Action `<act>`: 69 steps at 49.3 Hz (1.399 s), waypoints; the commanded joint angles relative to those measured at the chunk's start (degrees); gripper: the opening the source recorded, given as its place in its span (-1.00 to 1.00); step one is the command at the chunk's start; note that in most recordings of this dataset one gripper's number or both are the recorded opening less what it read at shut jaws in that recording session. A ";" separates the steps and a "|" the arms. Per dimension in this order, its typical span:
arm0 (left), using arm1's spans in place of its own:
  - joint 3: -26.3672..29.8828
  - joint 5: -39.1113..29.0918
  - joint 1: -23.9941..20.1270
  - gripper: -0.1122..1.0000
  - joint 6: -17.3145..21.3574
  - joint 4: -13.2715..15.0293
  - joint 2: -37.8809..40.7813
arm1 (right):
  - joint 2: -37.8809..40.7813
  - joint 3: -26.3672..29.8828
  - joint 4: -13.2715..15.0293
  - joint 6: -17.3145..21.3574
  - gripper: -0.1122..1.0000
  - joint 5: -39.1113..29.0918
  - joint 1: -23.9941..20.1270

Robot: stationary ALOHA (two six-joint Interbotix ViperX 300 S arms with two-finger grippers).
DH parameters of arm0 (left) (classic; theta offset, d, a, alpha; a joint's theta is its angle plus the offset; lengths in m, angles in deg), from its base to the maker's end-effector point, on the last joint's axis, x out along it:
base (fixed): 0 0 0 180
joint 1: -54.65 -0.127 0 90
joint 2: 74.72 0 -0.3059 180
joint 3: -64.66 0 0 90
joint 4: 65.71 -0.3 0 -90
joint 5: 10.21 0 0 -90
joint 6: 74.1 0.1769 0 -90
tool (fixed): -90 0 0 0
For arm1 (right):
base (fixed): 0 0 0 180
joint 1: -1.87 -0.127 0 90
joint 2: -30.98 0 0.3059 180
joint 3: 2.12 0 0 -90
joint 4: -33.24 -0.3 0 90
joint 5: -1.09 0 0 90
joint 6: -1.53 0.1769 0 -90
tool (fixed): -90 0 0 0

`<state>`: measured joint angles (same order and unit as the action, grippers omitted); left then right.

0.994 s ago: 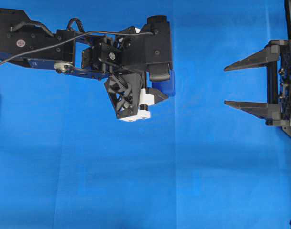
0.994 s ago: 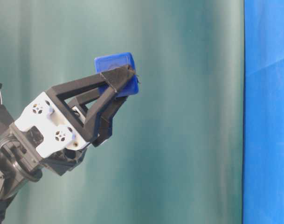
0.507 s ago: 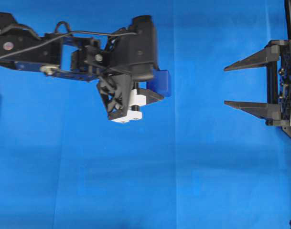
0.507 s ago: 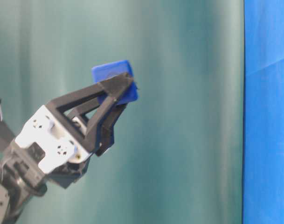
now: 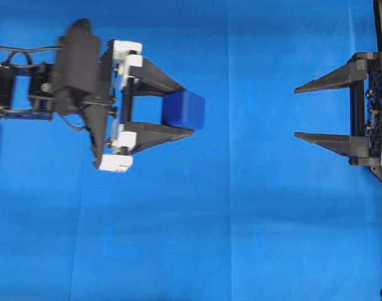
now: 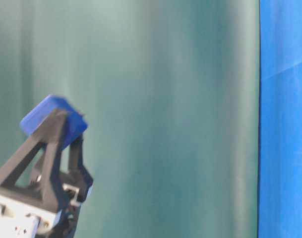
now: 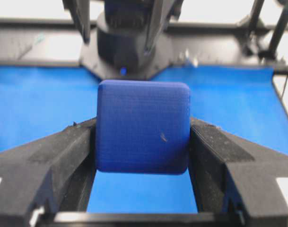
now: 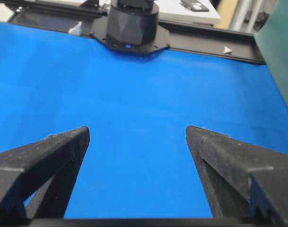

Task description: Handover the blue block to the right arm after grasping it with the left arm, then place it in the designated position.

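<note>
Your blue block [image 5: 184, 110] sits pinched at the very tips of the left gripper [image 5: 185, 111], lifted clear of the blue cloth [image 5: 241, 238] and aimed at the right gripper [image 5: 297, 113], which waits well apart with its fingers spread wide and nothing between them. With so little finger overlap, you could lose the block if it twists or slides out during the approach. Release before the right fingers clamp, or arrive off-line, and it falls to the cloth.
</note>
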<state>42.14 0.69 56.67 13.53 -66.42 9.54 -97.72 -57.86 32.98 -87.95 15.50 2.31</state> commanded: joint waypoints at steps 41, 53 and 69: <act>-3.16 6.50 1.05 0.08 -0.53 -0.09 -3.16 | 0.26 3.43 2.46 -1.67 0.92 -2.46 -0.26; -3.43 6.50 1.05 0.08 -0.53 -0.09 -3.34 | 0.26 7.56 9.93 -4.83 0.86 -9.40 -1.85; -3.43 6.50 1.05 0.08 -0.53 0.00 -3.34 | 0.18 13.36 18.19 -6.59 0.86 -21.45 -2.02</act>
<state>38.10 6.67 57.37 13.00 -66.33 7.17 -97.63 -46.61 49.41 -94.45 -4.63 0.37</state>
